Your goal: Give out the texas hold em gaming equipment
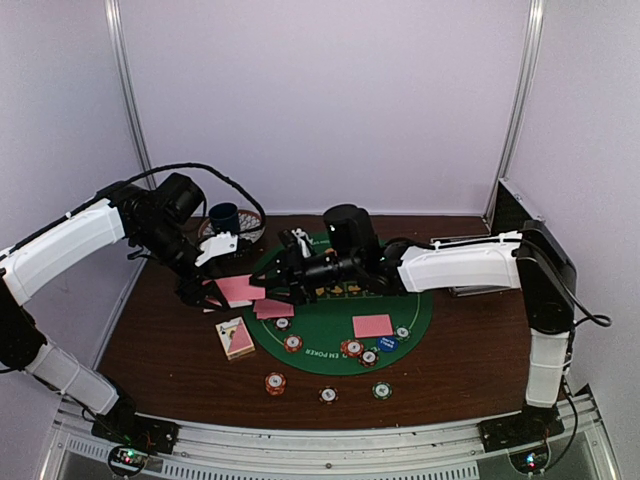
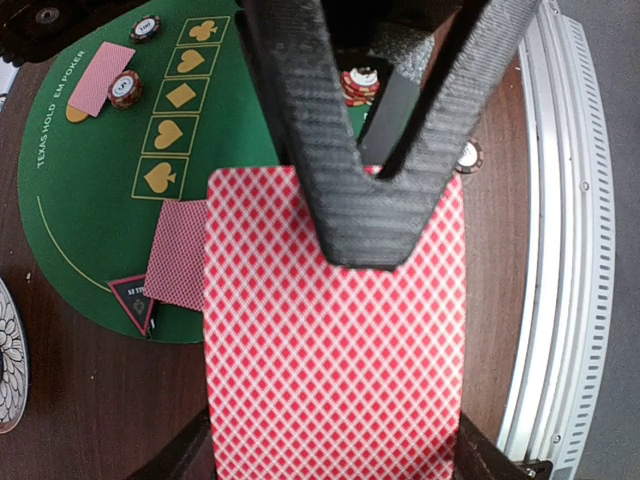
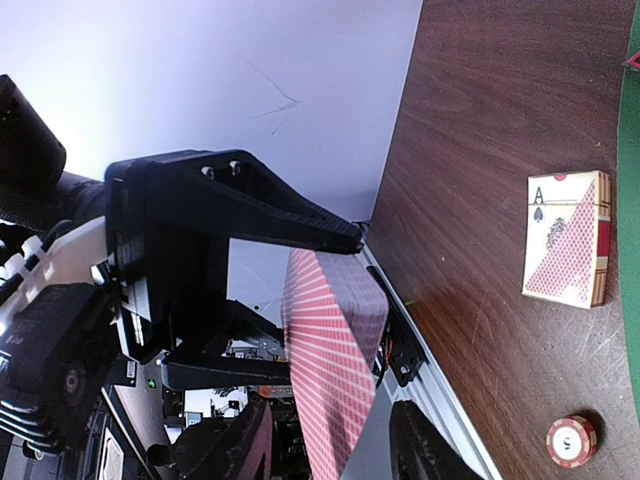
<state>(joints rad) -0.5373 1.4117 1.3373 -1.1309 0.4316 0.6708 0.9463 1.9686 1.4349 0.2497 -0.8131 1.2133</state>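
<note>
My left gripper (image 1: 220, 290) is shut on a pink-backed deck of cards, gripping it by its side edges above the mat's left rim. In the left wrist view the deck (image 2: 330, 340) spans the space between my fingers. My right gripper (image 1: 283, 284) is open, one finger above and one below that deck; the deck (image 3: 335, 360) stands between the fingers with a gap on each side. Other cards (image 1: 272, 308) (image 1: 372, 326) and striped chips (image 1: 351, 348) lie on the green mat (image 1: 325, 355). A blue button (image 1: 387, 343) and the triangular marker (image 2: 134, 302) also lie there.
A card box (image 1: 235, 337) lies on the wood left of the mat. Three chips (image 1: 275, 383) (image 1: 328, 394) (image 1: 381, 390) sit near the front edge. The dark blue cup (image 1: 224, 216) and saucer (image 1: 250, 225) stand at the back left. Booth walls close in behind.
</note>
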